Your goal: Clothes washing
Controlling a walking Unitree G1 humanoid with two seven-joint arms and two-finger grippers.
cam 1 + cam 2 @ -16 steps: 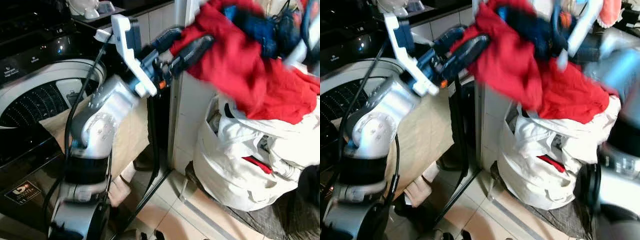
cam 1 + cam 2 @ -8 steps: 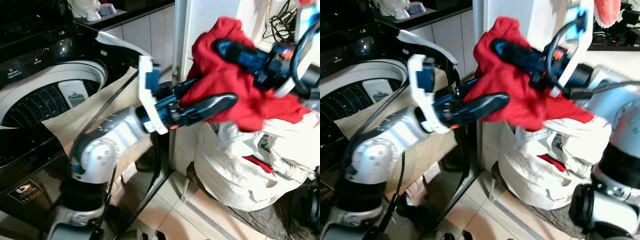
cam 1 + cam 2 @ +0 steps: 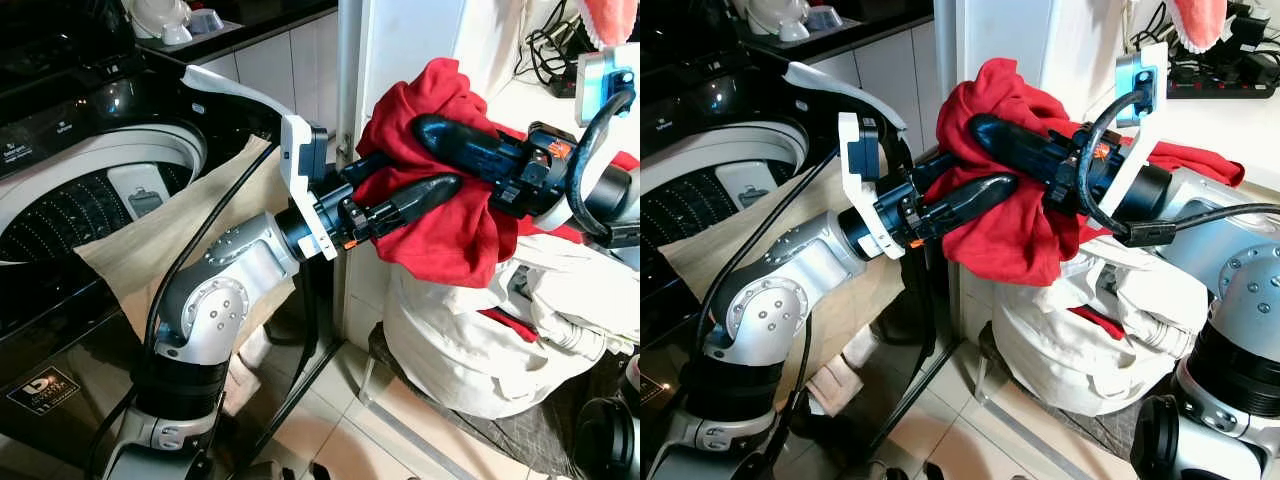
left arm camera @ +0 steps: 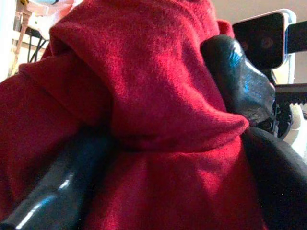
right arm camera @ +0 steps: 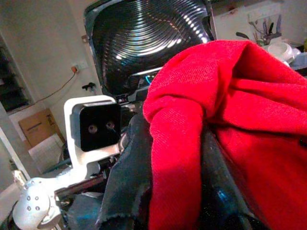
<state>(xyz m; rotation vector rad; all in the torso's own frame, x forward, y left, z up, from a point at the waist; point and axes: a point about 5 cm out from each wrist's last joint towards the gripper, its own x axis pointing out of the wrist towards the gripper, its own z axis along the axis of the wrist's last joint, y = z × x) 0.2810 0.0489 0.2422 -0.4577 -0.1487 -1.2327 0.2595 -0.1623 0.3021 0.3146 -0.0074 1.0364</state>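
Red garment [image 3: 440, 190] bunched above white laundry bag [image 3: 470, 350], held by right gripper, with left gripper [image 3: 405, 185] open around it. Closed firmly on cloth in right wrist view only, folds wrapped over fingers [image 4: 240, 81]. Best carried across to washer drum [image 3: 70, 210] with right grip kept, hem lifted past the rim.

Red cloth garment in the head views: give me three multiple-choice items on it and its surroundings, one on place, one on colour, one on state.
1. Where is the red cloth garment?
A. inside the washer drum
B. held up above the white laundry bag
C. on the floor

2. What colour is the cloth draped over the washing machine's rim?
A. beige
B. blue
C. green

3. What is the state of the top-loading washing machine?
A. lid shut
B. lid open
C. tipped over

Answers:
1 B: right gripper clutches it over the white laundry bag.
2 A: the beige cloth.
3 B: the drum shows.
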